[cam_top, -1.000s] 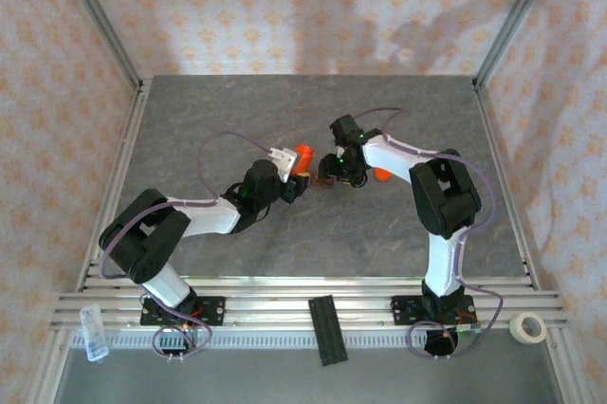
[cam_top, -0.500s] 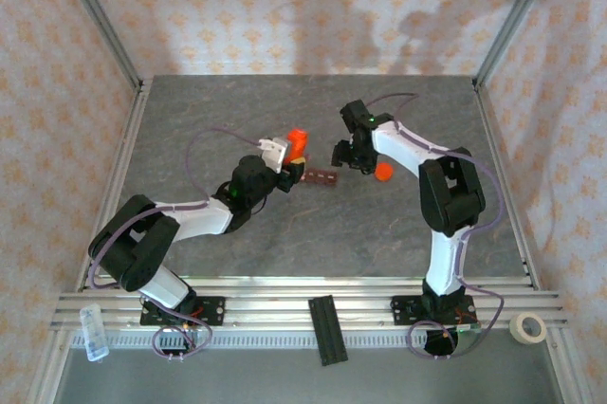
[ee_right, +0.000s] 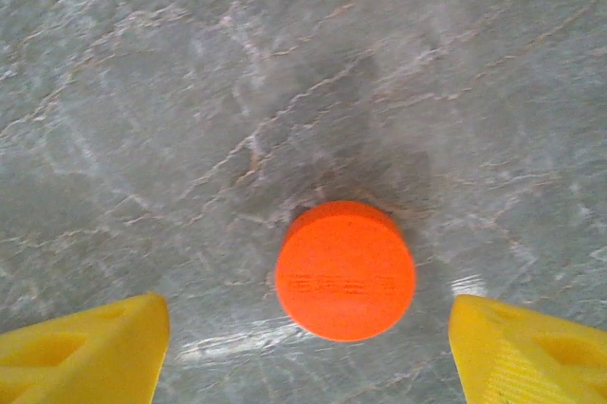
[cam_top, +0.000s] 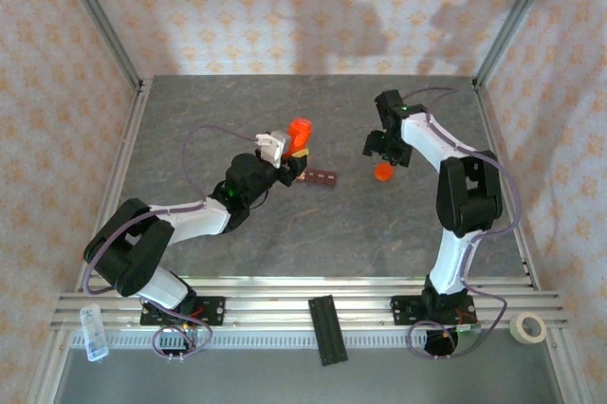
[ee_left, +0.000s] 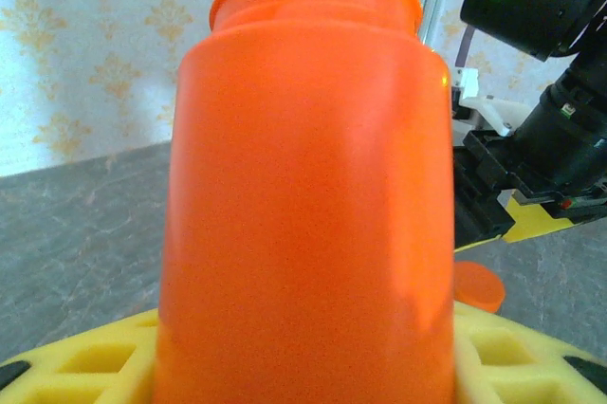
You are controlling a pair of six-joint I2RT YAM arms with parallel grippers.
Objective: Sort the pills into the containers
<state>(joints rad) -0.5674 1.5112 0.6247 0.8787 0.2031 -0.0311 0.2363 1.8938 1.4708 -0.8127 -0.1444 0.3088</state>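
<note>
Left gripper (cam_top: 287,161) pinches the orange bottle (cam_top: 301,132); the containers (cam_top: 322,178) lie just right of it, long axis crosswise. Right gripper (cam_top: 384,150), spread, hangs farther off over the cap (cam_top: 382,173).

Bare table (cam_top: 237,110) around orange cap (ee_right: 345,269), bottle (ee_left: 303,186) near left end of containers (cam_top: 322,177)
</note>
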